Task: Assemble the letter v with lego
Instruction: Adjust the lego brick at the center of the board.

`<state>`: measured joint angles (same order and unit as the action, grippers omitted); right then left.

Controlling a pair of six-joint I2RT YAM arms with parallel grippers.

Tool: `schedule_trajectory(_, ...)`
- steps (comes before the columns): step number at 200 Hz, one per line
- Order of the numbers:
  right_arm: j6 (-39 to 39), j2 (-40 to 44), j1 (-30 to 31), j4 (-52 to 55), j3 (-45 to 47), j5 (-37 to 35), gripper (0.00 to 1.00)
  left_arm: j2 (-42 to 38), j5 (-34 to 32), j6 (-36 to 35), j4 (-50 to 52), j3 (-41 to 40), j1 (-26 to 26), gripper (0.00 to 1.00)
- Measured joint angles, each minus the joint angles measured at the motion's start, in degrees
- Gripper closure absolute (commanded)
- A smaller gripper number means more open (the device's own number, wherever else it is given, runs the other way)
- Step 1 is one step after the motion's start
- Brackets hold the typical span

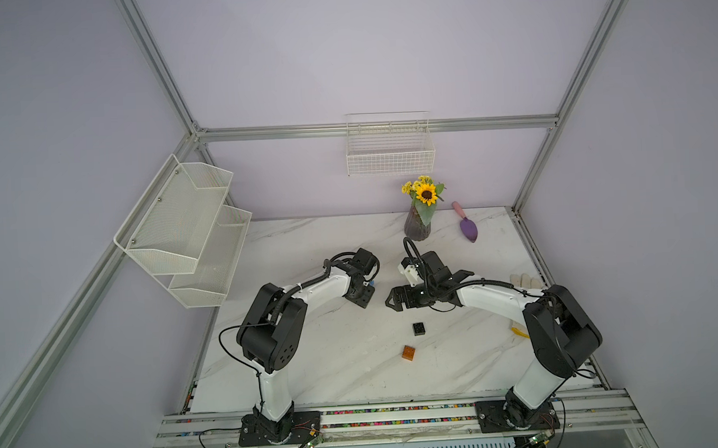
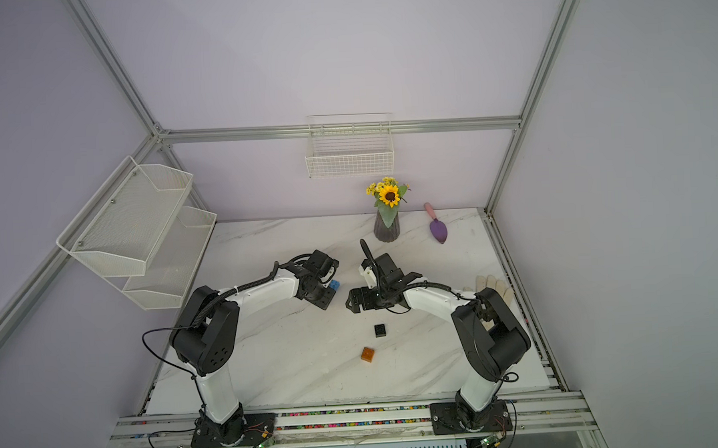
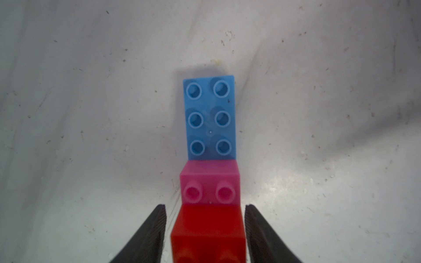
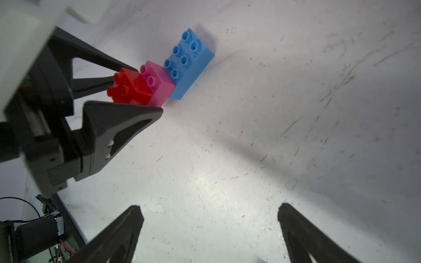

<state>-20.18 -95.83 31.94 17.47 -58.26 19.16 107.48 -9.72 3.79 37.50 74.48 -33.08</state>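
A stepped row of joined lego stands on the marble table (image 1: pixel 313 360): a long light-blue brick (image 3: pixel 209 118) lowest, a pink brick (image 3: pixel 209 182) on its end, a red brick (image 3: pixel 208 230) on the pink. My left gripper (image 3: pixel 205 206) straddles the red brick (image 4: pixel 127 88), open, with a thin gap at each finger. In a top view only the blue brick (image 2: pixel 333 284) peeks out past that gripper. My right gripper (image 4: pixel 210 206) hovers open and empty just right of the row (image 1: pixel 387 300). A black brick (image 1: pixel 418 328) and an orange-brown brick (image 1: pixel 408 352) lie loose nearer the front.
A vase of sunflowers (image 1: pixel 418 226) and a purple trowel (image 1: pixel 468 228) stand at the back right. A white glove (image 1: pixel 526 282) lies by the right edge. Mesh shelves (image 1: pixel 183 232) hang on the left wall, a wire basket (image 1: pixel 390 157) on the back wall.
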Motion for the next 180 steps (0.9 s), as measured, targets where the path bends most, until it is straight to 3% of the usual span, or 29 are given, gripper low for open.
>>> schedule_trajectory(95,-1.7,10.6,2.3,9.1,7.2,-12.4,0.09,0.0,-6.9,-0.1,0.2,1.2,1.6,0.34)
schedule_trajectory(133,-4.6,15.2,7.2,12.3,10.1,-15.5,0.11,1.1,-8.7,-0.1,-0.7,3.1,3.6,0.34)
schedule_trajectory(180,-7.6,20.0,18.4,14.3,11.0,-18.5,0.11,2.4,-9.1,-0.1,-2.9,4.5,5.0,0.34)
